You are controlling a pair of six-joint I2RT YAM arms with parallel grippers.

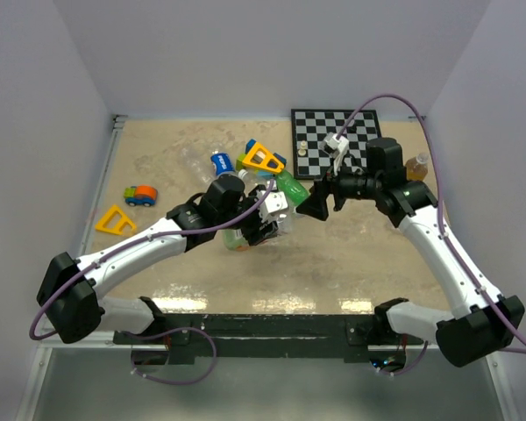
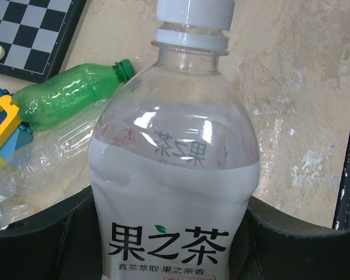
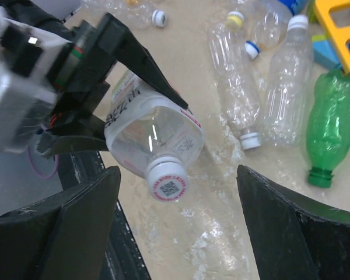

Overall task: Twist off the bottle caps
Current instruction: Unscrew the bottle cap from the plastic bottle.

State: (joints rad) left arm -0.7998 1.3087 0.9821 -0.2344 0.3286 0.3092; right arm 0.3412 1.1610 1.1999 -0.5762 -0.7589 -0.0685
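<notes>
The white cap (image 3: pixel 167 182) sits ahead of the gap of the right pincer (image 1: pixel 319 202). That pincer's two dark fingers (image 3: pixel 84 227) stand wide apart, both still short of the cap and touching neither it nor the neck. The cap is screwed onto the clear bottle (image 2: pixel 175 175). The left pincer (image 1: pixel 265 219) is clamped around that bottle's labelled lower body, well back from the cap. The bottle looks lifted off the surface (image 1: pixel 333 272).

Nearer than the clear bottle, open sandy surface runs to the black rail (image 1: pixel 272 320) at the near edge. Well to the left of the clear bottle lie a yellow triangle (image 1: pixel 115 220) and a toy car (image 1: pixel 141 195). Room is tighter just beyond it. A capped green bottle (image 3: pixel 332 116) lies there on its side, beside several lying bottles (image 3: pixel 236 76) of clear plastic with small caps on. Farther beyond the clear bottle and to its right lies the chessboard (image 1: pixel 337 140), close to the back wall. An amber bottle (image 1: pixel 416 166) stands right of the clear bottle, near the side wall.

The clear bottle's long axis runs from the left pincer toward the right pincer, cap end leading. The cap's flat top, printed with a square code, faces into the right pincer's gap.
</notes>
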